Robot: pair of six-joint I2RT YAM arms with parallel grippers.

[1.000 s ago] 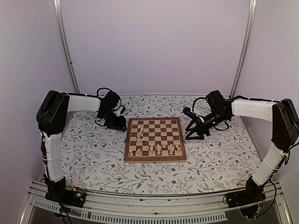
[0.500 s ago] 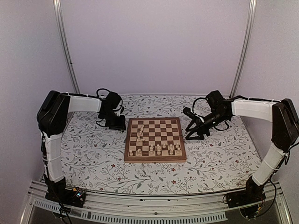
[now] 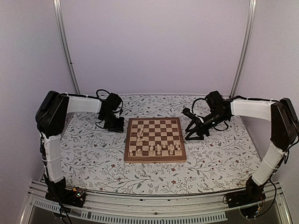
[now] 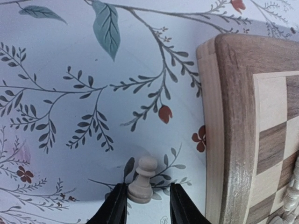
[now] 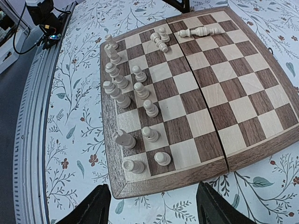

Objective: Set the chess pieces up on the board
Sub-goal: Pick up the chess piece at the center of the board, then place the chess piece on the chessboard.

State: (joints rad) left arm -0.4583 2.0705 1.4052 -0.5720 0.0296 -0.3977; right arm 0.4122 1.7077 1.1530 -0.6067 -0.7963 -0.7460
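Note:
The board [image 3: 174,131] lies mid-table on the floral cover. Several pale chess pieces [image 3: 156,149] stand along its near rows, and a few more [image 3: 140,133] are by its left edge. In the left wrist view, one pawn [image 4: 142,182] stands on the cloth just off the board's border [image 4: 236,116]. My left gripper [image 4: 148,190] straddles it: the left finger [image 4: 114,207] touches the pawn's base and the right finger [image 4: 180,207] is a gap away. My right gripper [image 5: 153,198] is open wide over the cloth beside the board's corner [image 5: 187,175], holding nothing.
In the right wrist view, two pieces lie on their sides [image 5: 196,31] at the board's far end. A metal rail [image 5: 32,116] runs along the table edge. The left gripper is low at the cloth and the right one is held above it, the left arm [image 3: 84,103] and the right arm [image 3: 247,108] each flanking the board.
My left gripper's jaws have narrowed around the pawn and the wrist has shifted slightly. The right arm has stayed still.

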